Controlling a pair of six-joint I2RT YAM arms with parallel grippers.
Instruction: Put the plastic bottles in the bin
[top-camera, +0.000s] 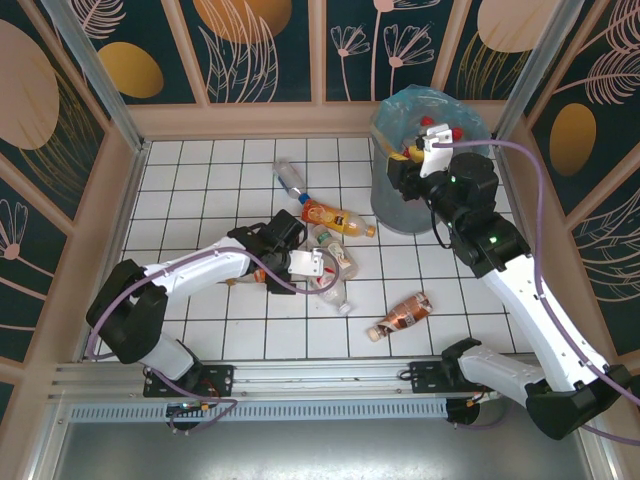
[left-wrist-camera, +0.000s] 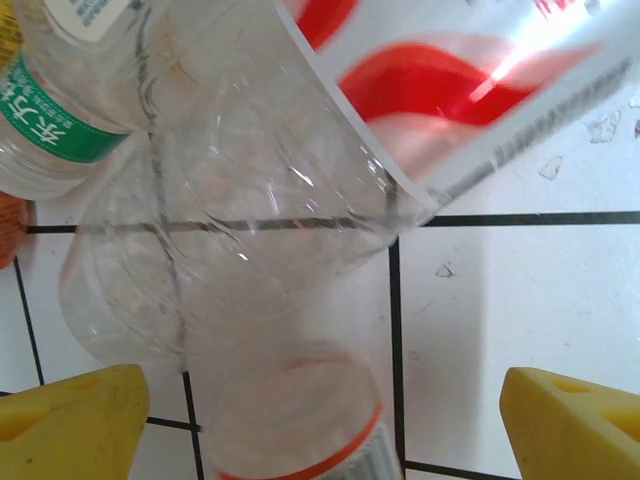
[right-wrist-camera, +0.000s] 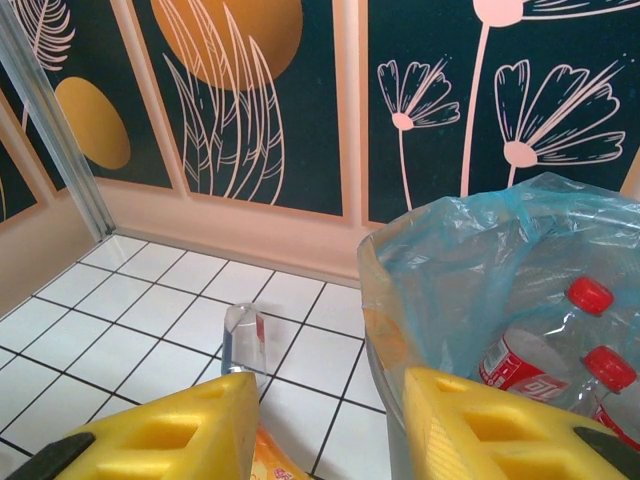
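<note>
- A clear bottle with an orange-red band lies on the white tiled table, right between the yellow fingers of the left gripper. Its body runs toward 12 o'clock in the left wrist view.
- The left gripper's jaws stand wide, one on each side of that bottle, with bare tile showing between the bottle and the right-hand finger.
- Just past it, a red-and-white-labelled bottle lies at 1 o'clock and a green-labelled bottle at 11 o'clock.
- In the top view the left gripper sits in the middle cluster. An orange-labelled bottle is near at 1 o'clock, a blue-capped bottle farther at 12 o'clock, and a brown-labelled bottle at 4 o'clock.
- The bin stands well apart at 2 o'clock, in the far right corner.
- The right gripper hangs over the bin's near rim, jaws partly apart with nothing seen between them.
- Red-capped bottles lie inside the blue bag.
</note>
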